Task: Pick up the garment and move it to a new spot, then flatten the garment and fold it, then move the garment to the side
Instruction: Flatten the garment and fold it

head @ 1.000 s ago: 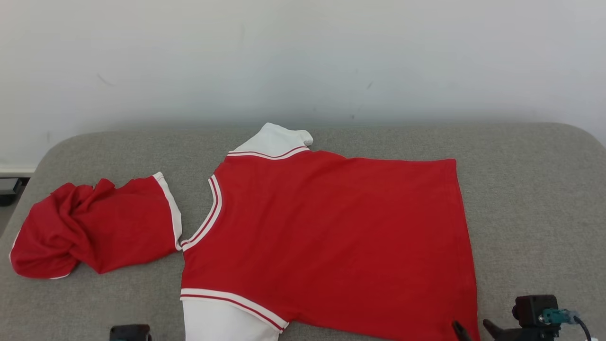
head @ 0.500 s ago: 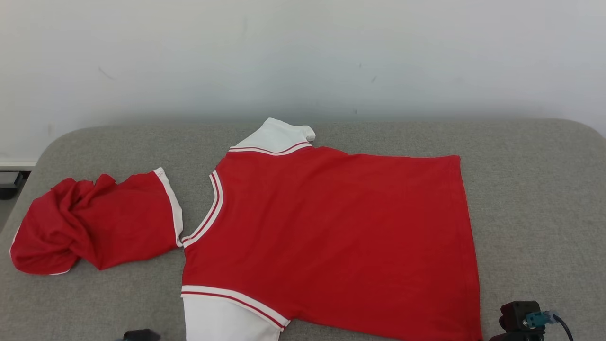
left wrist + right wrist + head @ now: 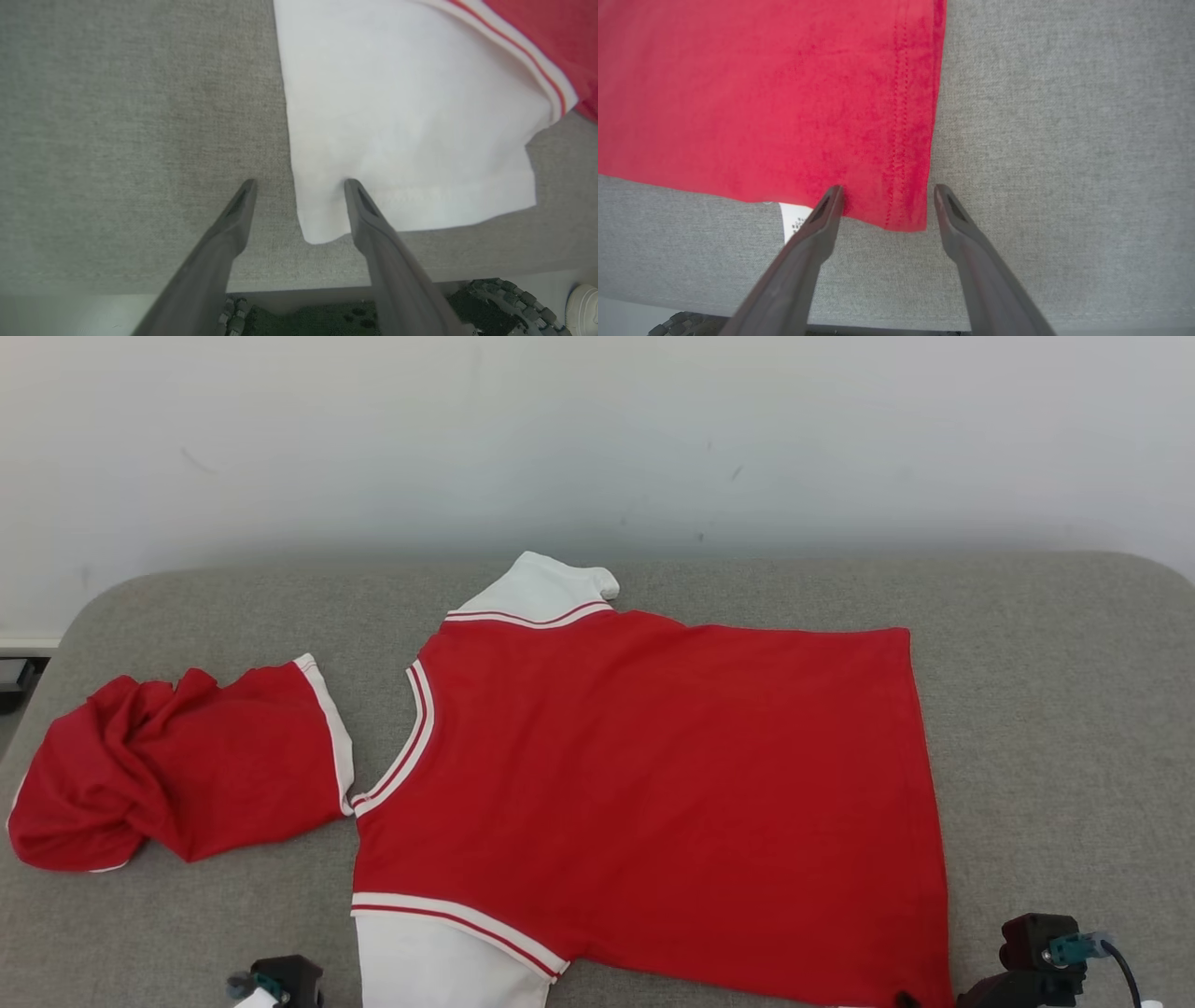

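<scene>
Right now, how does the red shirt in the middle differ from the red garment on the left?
The middle shirt lies spread flat; the left garment is bunched and wrinkled. The middle shirt covers far more of the grey surface than the left garment. The middle shirt shows two white sleeves; the left garment just a white edge band. Both are red with white trim.

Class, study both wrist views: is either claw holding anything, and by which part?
Nothing is held. The left claw stands open astride a corner of the white sleeve, the right claw open astride the hem corner of the red garment.
</scene>
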{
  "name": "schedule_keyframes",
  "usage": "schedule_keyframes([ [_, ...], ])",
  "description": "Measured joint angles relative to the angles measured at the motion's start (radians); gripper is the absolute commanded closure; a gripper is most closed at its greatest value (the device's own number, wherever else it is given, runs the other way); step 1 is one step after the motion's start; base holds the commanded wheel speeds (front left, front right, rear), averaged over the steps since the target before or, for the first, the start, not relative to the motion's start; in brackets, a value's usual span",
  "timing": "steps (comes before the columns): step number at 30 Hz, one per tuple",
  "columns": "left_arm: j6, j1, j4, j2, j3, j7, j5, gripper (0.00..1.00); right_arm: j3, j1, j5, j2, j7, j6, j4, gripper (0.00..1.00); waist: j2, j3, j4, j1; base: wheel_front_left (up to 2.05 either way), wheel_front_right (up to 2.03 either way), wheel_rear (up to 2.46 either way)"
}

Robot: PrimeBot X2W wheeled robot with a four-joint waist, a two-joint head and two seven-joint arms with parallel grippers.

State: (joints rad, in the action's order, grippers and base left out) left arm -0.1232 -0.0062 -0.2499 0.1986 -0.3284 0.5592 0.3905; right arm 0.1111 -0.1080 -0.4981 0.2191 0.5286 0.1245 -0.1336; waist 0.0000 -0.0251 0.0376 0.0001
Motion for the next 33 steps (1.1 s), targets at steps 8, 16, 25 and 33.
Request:
schedule_keyframes([
  [8, 0.000, -0.002, 0.000, -0.002, -0.001, 0.013, 0.000, 1.00, -0.040, 0.000, 0.036, -0.030, 0.018, 0.000, -0.018, 0.00, 0.0000, -0.003, -0.003, 0.0000, 0.00, 0.00, 0.00],
  [16, 0.000, -0.003, 0.001, -0.008, -0.002, 0.022, 0.000, 0.00, -0.055, 0.000, 0.061, -0.054, 0.036, 0.000, -0.021, 0.00, 0.0000, -0.013, -0.001, 0.0000, 0.00, 0.00, 0.00],
  [25, 0.000, -0.007, -0.002, -0.013, 0.004, 0.027, 0.007, 0.39, -0.058, 0.017, 0.078, -0.071, 0.057, 0.000, -0.020, 0.00, 0.0000, -0.026, 0.005, -0.0001, 0.00, 0.00, 0.00],
  [33, 0.001, -0.009, -0.009, -0.013, 0.005, 0.030, 0.014, 1.00, -0.066, 0.018, 0.088, -0.079, 0.070, 0.000, -0.018, 0.78, 0.0000, -0.032, 0.005, 0.0000, 0.00, 0.00, 0.00],
])
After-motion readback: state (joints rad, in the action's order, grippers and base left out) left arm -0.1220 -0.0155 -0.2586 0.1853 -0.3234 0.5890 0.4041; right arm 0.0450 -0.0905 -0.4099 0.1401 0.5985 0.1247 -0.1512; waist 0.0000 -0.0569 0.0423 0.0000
